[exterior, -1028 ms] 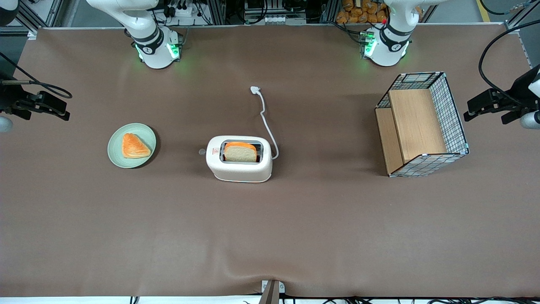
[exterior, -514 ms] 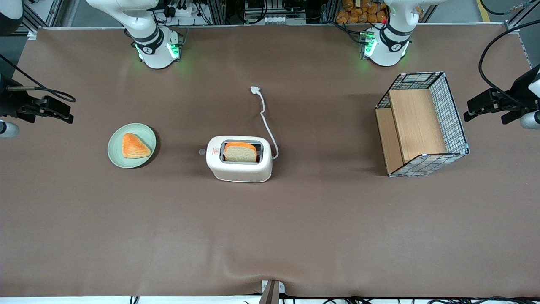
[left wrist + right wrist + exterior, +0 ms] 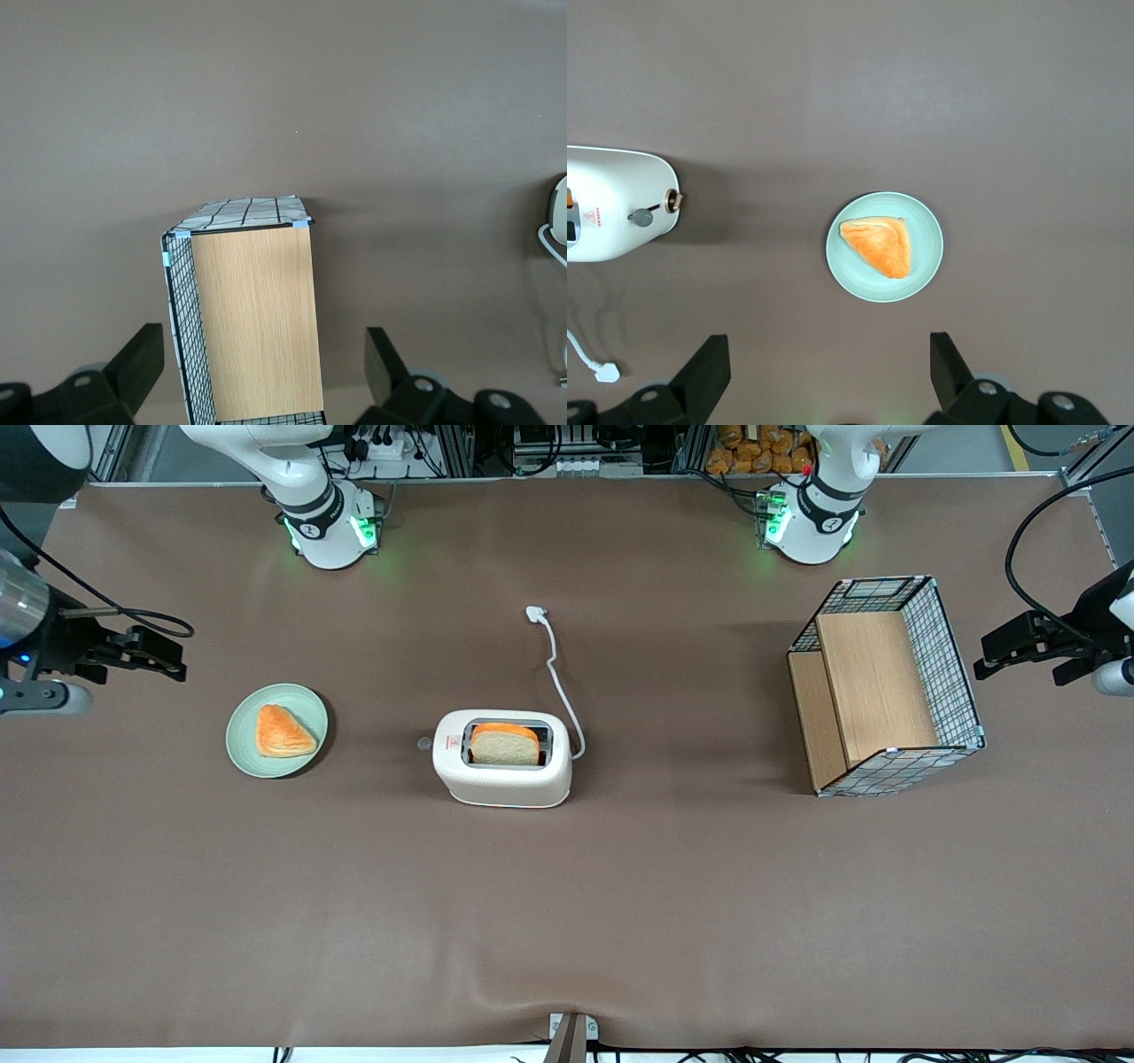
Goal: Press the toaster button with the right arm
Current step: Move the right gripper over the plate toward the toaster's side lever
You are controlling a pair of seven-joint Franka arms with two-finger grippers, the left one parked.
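A brown table [image 3: 620, 921] is holding everything. A round green plate [image 3: 276, 730] is sitting on it toward the working arm's end, and an orange pastry [image 3: 283, 732] shaped like a triangle is lying on the plate. A wire basket [image 3: 889, 684] with wooden boards inside is lying on its side toward the parked arm's end.

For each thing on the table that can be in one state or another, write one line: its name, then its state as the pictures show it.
toaster: upright, a bread slice standing in its slot, raised.
toaster button: untouched, nothing on it.
cord: unplugged, plug lying loose on the table.
plate: holds one pastry.
wire basket: tipped on its side, nothing inside.
gripper: open, hovering at the working arm's end of the table, apart from the toaster.
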